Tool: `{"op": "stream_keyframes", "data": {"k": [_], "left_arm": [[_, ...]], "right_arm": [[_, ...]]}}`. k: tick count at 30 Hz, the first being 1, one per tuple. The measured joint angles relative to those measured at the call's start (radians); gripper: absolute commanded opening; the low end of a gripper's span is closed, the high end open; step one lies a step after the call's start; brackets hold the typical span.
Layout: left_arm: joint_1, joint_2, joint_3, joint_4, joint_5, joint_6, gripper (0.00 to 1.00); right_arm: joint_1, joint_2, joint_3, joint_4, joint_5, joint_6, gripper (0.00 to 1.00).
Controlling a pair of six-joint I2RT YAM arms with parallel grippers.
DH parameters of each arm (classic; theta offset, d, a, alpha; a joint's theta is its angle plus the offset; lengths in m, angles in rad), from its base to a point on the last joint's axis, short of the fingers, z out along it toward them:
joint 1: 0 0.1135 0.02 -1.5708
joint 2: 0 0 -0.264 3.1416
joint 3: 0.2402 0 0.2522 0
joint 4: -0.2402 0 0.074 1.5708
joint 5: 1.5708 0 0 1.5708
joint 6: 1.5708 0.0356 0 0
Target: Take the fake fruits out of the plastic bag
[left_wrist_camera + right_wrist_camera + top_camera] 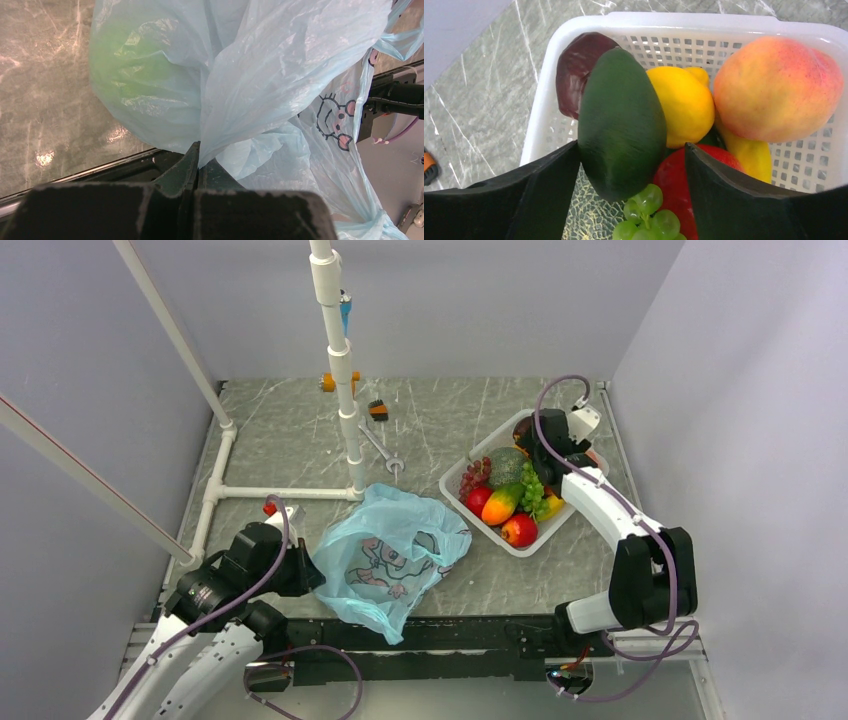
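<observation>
My left gripper (197, 160) pinches the thin, soft plastic bag (280, 75). The lime-green fruit (135, 65) inside, upper left, seems light and slippery; I would hold it across its middle. My right gripper (631, 146) is wide around the avocado (621, 115).

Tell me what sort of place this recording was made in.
Probably a robot lab test cell: plain grey wall panels enclose a grey marble-patterned tabletop, a white plastic pipe frame stands on it, and glossy fake fruits lie in a white slotted plastic basket.

Grey veined tabletop (450, 420), plain pale walls (480, 300), white pipe frame (342, 370).
</observation>
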Motion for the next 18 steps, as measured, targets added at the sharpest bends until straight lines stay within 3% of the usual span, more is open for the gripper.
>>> {"op": "stream_keyframes", "data": {"k": [3,11,18], "left_arm": [[0.000,0.000,0.000,0.000,0.000,0.000,0.00],[0.000,0.000,0.000,0.000,0.000,0.000,0.00],[0.000,0.000,0.000,0.000,0.000,0.000,0.00]], "right_arm": [[0.000,-0.014,-0.014,-0.002,-0.010,-0.002,0.87],[0.031,-0.142,-0.024,-0.011,-0.006,-0.026,0.88],[0.196,-0.233,-0.024,0.005,0.022,-0.109,0.88]]}}
